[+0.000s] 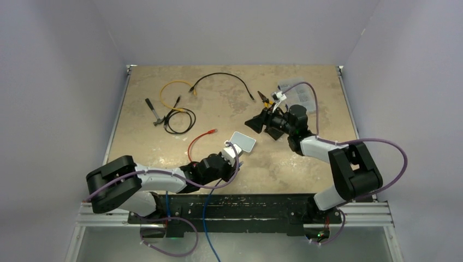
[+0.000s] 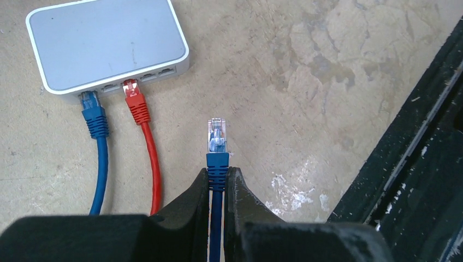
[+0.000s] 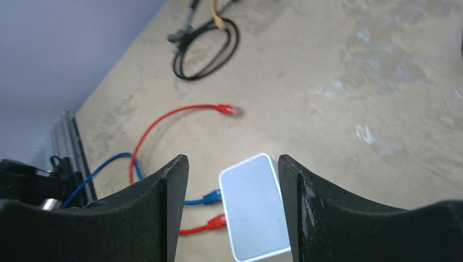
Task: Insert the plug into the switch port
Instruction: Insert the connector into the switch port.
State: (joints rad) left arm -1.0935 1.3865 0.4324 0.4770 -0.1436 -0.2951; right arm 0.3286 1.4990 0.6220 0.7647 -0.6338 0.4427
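The white switch [image 2: 104, 43] lies flat on the table, and its port side faces my left gripper [image 2: 218, 172]. A blue cable [image 2: 93, 112] and a red cable [image 2: 137, 103] sit in two of its ports, with free ports [image 2: 158, 72] to their right. My left gripper is shut on the blue boot of the plug [image 2: 217, 136]. The plug's clear tip points toward the switch, a short way off it and to the right of the red cable. My right gripper [image 3: 233, 159] hovers open above the switch [image 3: 256, 207], apart from it. From above, the switch [image 1: 243, 142] lies between both grippers.
The red cable's loose end [image 1: 212, 131] lies left of the switch. Black cables [image 1: 180, 120], a yellow cable [image 1: 173, 87] and a hand tool [image 1: 154, 113] are at the back left. A clear organizer box [image 1: 299, 93] is at the back right. A black rail [image 2: 415, 164] runs along the near edge.
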